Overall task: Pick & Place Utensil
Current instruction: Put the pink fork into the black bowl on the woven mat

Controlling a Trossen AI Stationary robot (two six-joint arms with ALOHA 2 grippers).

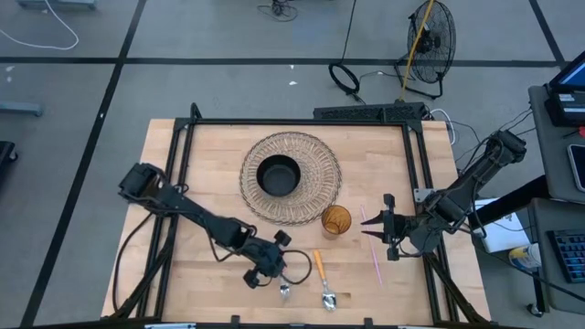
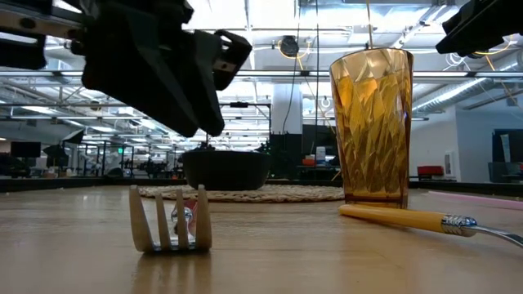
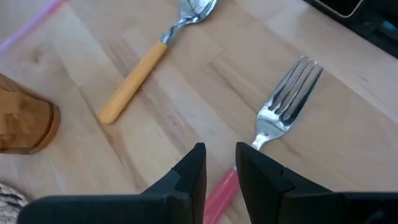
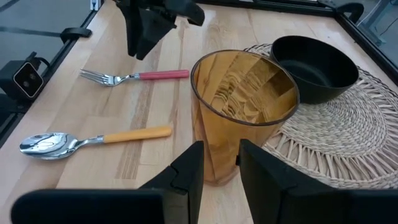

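A fork (image 3: 286, 106) with a pink handle (image 3: 219, 194) lies flat on the wooden table, tines toward the near edge (image 2: 170, 220). My left gripper (image 3: 220, 163) hovers just above that handle, open by a narrow gap, with the handle showing between its fingers. From the right wrist view, the left gripper (image 4: 144, 46) stands clear above the fork (image 4: 134, 76). A spoon (image 1: 323, 279) with a yellow handle lies beside the fork. My right gripper (image 1: 377, 228) waits open at the right, next to an amber cup (image 1: 336, 220).
A black bowl (image 1: 278, 175) sits on a round woven mat (image 1: 315, 155) at the table's middle. The amber cup (image 4: 242, 106) stands upright at the mat's near right rim. A thin pink straw (image 1: 375, 260) lies on the table right of the cup.
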